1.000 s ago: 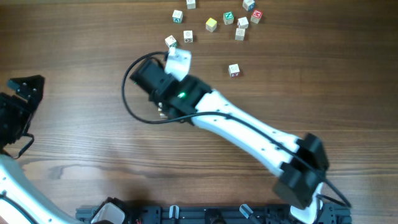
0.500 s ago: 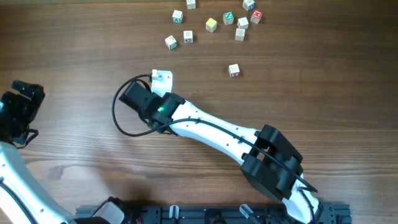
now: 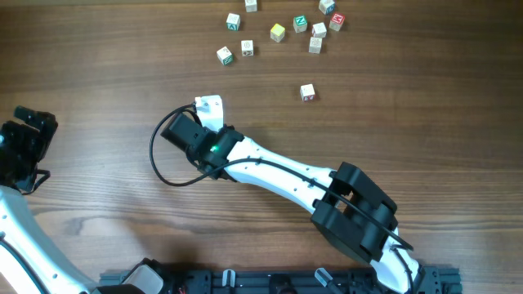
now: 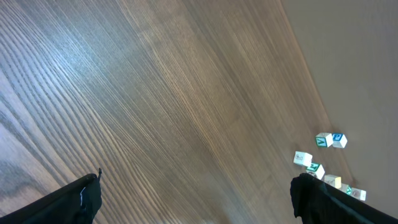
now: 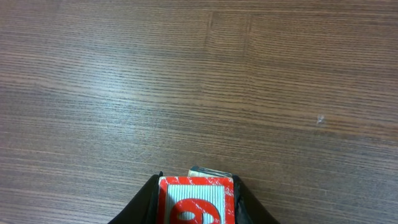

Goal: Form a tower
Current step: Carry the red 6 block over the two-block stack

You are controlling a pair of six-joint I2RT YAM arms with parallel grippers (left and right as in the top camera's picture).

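Pulling back toward seven o'clock, right claw [image 3: 210, 106] carries a red-bordered cube [image 5: 196, 202] for stacking; left claw [image 4: 196, 186] gapes wide.

The support surface is a wooden table [image 3: 106, 73] with brown grain running left to right. Loose letter cubes lie directly on it, grouped at the far edge, right of centre. The group includes a yellow-topped cube [image 3: 278, 32], a green-marked cube [image 3: 300, 24] and a red-marked cube [image 3: 337, 21]. The leftmost cube [image 3: 225, 55] sits just beside a pale cube [image 3: 246, 48]. One single cube [image 3: 307, 92] lies nearer, apart from the group.
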